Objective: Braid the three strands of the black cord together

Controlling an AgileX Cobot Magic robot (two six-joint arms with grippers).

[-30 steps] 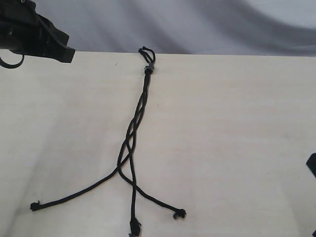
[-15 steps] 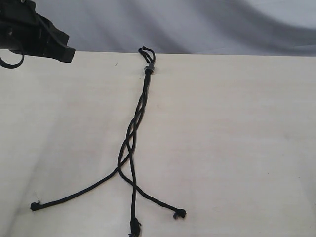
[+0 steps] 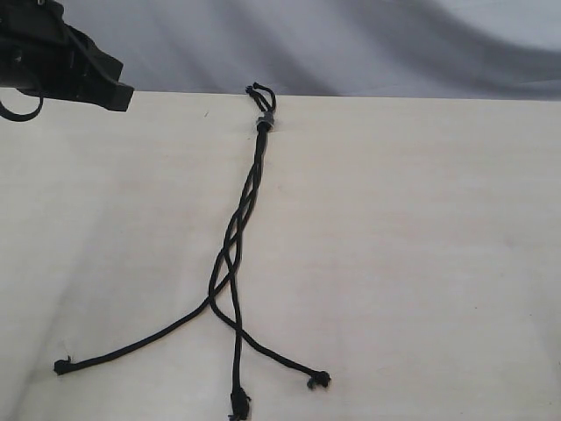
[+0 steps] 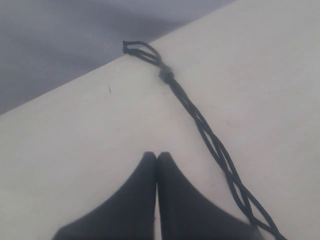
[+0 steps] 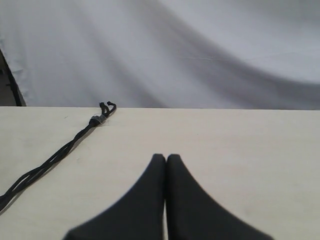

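Three strands (image 3: 256, 162) (part-braided), pale table (image 3: 421, 263); grey backdrop (image 3: 394, 44)

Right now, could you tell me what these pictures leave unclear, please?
- Exterior view: the middle strand's tip runs into the bottom edge; crossings in the braided stretch are too thin to read.
- Left wrist view: the black cord runs off the lower edge, loose ends unseen.
- Right wrist view: it exits the left edge.
- Exterior view: right end effector out of frame; left arm cut by the corner.
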